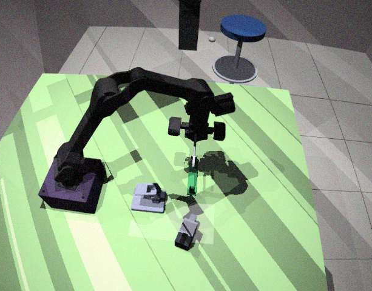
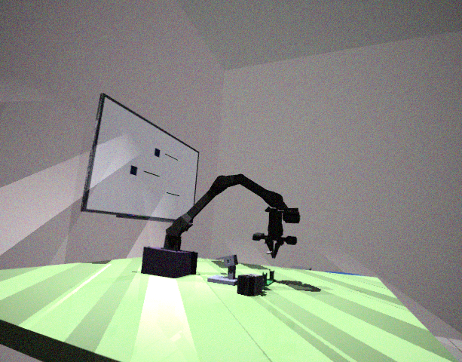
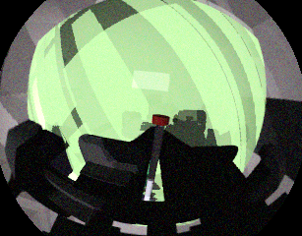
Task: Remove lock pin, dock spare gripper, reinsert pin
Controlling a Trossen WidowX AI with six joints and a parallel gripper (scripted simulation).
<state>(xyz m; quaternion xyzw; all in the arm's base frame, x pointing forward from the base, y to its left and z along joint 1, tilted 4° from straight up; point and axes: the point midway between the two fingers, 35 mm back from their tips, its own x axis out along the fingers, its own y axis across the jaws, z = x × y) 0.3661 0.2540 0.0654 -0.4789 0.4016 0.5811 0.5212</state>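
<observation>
My gripper point(image 1: 195, 137) point(image 2: 273, 255) point(image 3: 156, 130) is shut on the lock pin point(image 1: 193, 156) point(image 2: 269, 253) point(image 3: 150, 189), whose red head shows beyond the fingertips in the wrist view. The pin is in the air, clear of the mount, above the far end of the green cradle point(image 1: 192, 184) point(image 2: 269, 283). The mount has a pale base point(image 1: 141, 205) point(image 2: 220, 279) and a tilted socket point(image 1: 154, 191) point(image 2: 231, 260) with nothing seen docked in it. The spare gripper point(image 1: 187, 231) point(image 2: 249, 284), a dark block with a pale spigot end, lies on the table in front of the cradle.
The purple arm base point(image 1: 71, 199) point(image 2: 169, 262) stands left of the mount. A blue stool point(image 1: 243, 26) stands on the floor beyond the table. A whiteboard point(image 2: 141, 167) is behind the arm. The mount stands left of the cradle, near the spare gripper.
</observation>
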